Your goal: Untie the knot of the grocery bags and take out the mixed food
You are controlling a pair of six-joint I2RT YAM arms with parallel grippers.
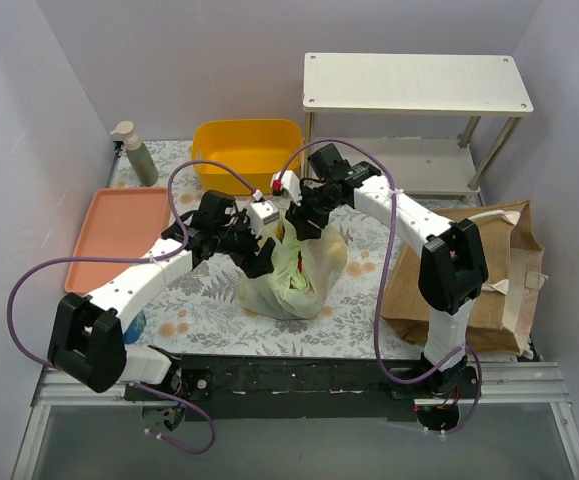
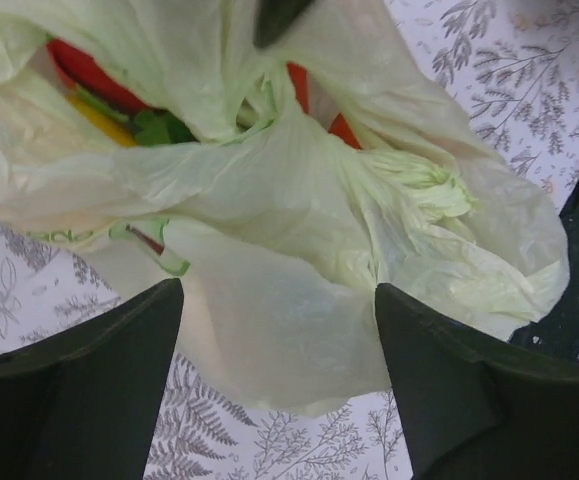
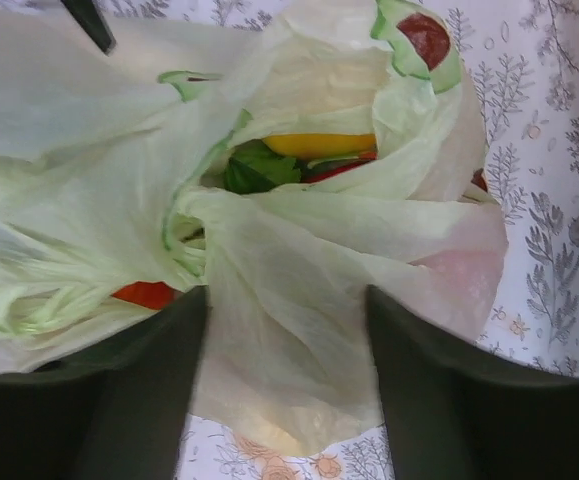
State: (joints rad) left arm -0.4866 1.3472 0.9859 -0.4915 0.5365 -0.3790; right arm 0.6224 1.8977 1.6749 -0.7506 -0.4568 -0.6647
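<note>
The pale green plastic bag is seen standing near the middle of the table, a little toward its near edge, with both arms bent in over it from either side. The left gripper is held wide open at the bag's left side. A bulge of thin plastic is caught between its fingers and touches their inner faces, but it is not pinched flat. The right gripper is likewise spread wide over the far right of the bag, with a loose fold of plastic lying between its fingers. One handle is twisted into a tight crinkled rope, and the bag's mouth is drawn together around it. The food is still inside the bag. Yellow, leafy green and red pieces can be made out through the gaps and through the thin plastic. The brown bag is standing upright along the right edge of the table. A yellow tub and a soap bottle are placed along the far edge, and a pink tray along the left edge.
</note>
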